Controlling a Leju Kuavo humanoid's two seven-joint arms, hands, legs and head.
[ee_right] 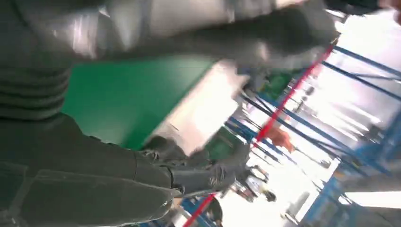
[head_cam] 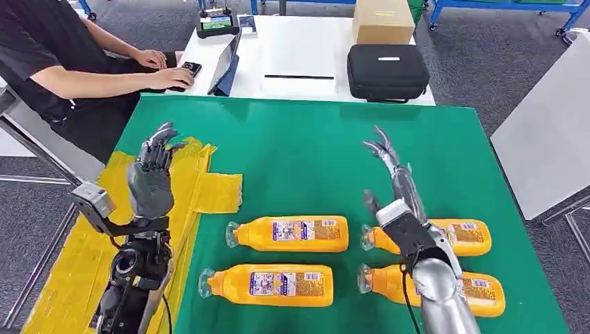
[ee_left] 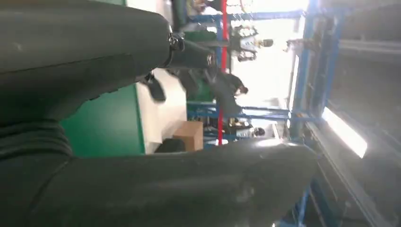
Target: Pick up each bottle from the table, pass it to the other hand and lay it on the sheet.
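Bright, even overhead light, sharp head view; wrist views motion-blurred, with blown-out glare behind the shelving.

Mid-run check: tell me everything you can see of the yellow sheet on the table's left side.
The yellow sheet looks thin, crinkled and plastic-like, with dark creases. It lies flat over the left edge of the green table, an uneven flap reaching onto the green. No bottle lies on it; the nearest orange bottle lies apart on the green. The left robot hand hangs raised over it, fingers spread and holding nothing. Whether the arm touches the sheet cannot be told.
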